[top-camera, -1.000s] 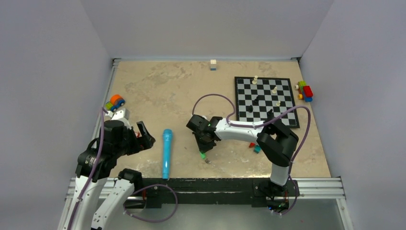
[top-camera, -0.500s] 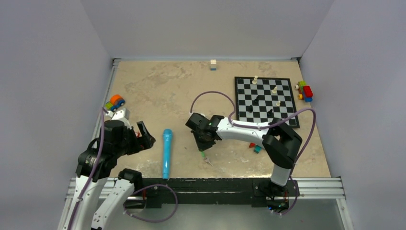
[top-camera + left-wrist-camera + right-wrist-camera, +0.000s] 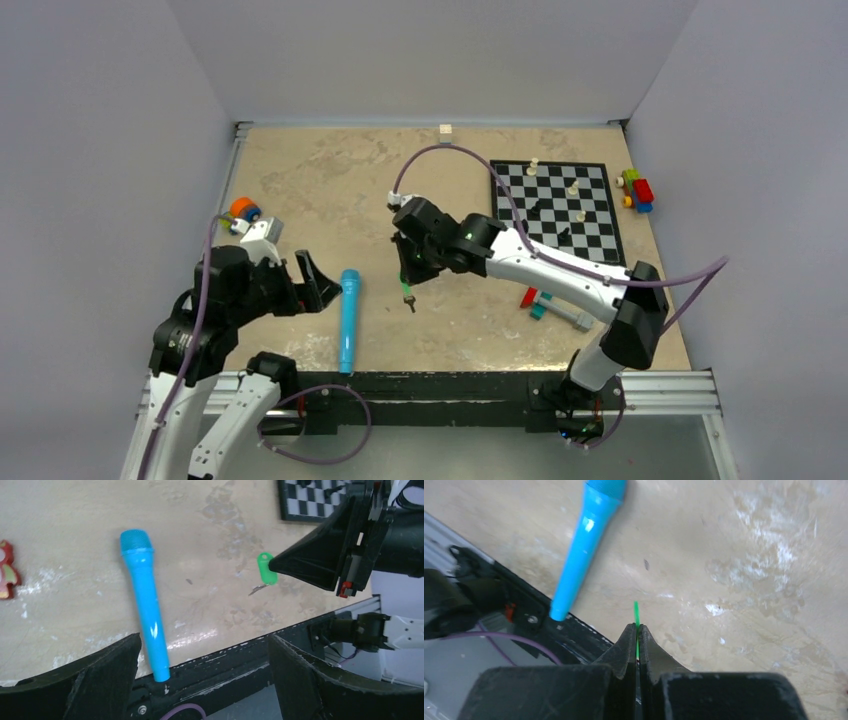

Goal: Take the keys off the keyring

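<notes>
My right gripper (image 3: 405, 274) is shut on a green key tag (image 3: 406, 287) and holds it above the table near the middle. A small metal key (image 3: 410, 303) hangs under the tag; the ring itself is too small to make out. In the left wrist view the tag (image 3: 266, 570) and key (image 3: 258, 588) hang at the tip of the right gripper (image 3: 274, 568). In the right wrist view the tag (image 3: 636, 611) shows edge-on between the closed jaws of the right gripper (image 3: 636, 630). My left gripper (image 3: 314, 284) is open and empty, left of the tag.
A blue toy microphone (image 3: 347, 318) lies between the two grippers, reaching the near table edge. A chessboard (image 3: 600, 215) with several pieces lies at the back right. A toy car (image 3: 242, 210), a block toy (image 3: 637, 190), a small cube (image 3: 445, 131) and red and teal pieces (image 3: 533, 302) lie around.
My right gripper has risen and moved back and left with the green tag and key. My left arm has shifted right, toward the microphone.
</notes>
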`<state>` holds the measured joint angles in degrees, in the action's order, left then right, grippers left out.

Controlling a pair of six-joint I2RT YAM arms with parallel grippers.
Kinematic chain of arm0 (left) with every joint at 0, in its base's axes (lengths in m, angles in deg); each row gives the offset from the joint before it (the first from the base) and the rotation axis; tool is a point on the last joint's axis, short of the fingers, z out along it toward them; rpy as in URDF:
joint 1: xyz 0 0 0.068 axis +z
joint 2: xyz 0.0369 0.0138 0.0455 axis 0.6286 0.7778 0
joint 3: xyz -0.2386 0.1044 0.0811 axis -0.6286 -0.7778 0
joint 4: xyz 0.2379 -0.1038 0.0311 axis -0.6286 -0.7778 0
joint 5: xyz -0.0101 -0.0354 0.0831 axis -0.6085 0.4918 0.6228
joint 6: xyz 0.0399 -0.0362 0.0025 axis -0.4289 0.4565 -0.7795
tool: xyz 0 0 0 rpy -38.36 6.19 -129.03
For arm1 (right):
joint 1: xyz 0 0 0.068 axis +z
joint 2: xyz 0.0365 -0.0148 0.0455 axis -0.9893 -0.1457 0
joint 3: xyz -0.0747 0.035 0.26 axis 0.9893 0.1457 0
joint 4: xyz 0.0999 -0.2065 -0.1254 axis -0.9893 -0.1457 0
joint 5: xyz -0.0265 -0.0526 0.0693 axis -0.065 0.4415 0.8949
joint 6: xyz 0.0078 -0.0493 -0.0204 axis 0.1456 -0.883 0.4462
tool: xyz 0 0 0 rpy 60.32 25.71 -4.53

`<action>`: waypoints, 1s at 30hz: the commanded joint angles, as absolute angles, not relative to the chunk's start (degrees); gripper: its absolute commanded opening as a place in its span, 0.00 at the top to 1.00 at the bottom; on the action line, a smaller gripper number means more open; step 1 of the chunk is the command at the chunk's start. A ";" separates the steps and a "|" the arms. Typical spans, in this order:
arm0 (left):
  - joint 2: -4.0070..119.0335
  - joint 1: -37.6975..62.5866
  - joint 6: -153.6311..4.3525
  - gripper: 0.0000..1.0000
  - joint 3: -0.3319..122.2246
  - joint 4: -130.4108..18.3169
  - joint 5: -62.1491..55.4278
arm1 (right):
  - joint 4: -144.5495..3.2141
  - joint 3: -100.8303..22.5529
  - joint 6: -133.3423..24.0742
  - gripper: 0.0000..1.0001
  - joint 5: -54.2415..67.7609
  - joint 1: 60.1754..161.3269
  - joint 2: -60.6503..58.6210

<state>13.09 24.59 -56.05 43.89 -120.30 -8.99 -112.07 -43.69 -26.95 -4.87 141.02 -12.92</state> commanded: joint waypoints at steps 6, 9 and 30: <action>15.98 24.27 -61.88 0.01 53.26 -106.33 -24.22 | -117.69 -64.62 -32.51 1.00 -5.49 141.13 -10.42; 16.78 24.27 -63.14 0.07 54.69 -101.30 -27.96 | -118.29 -69.56 -33.75 1.00 -5.02 141.13 -10.33; 29.08 23.76 -64.93 0.27 62.90 -82.01 -44.05 | -119.64 -87.74 -41.50 1.00 0.36 141.12 -11.81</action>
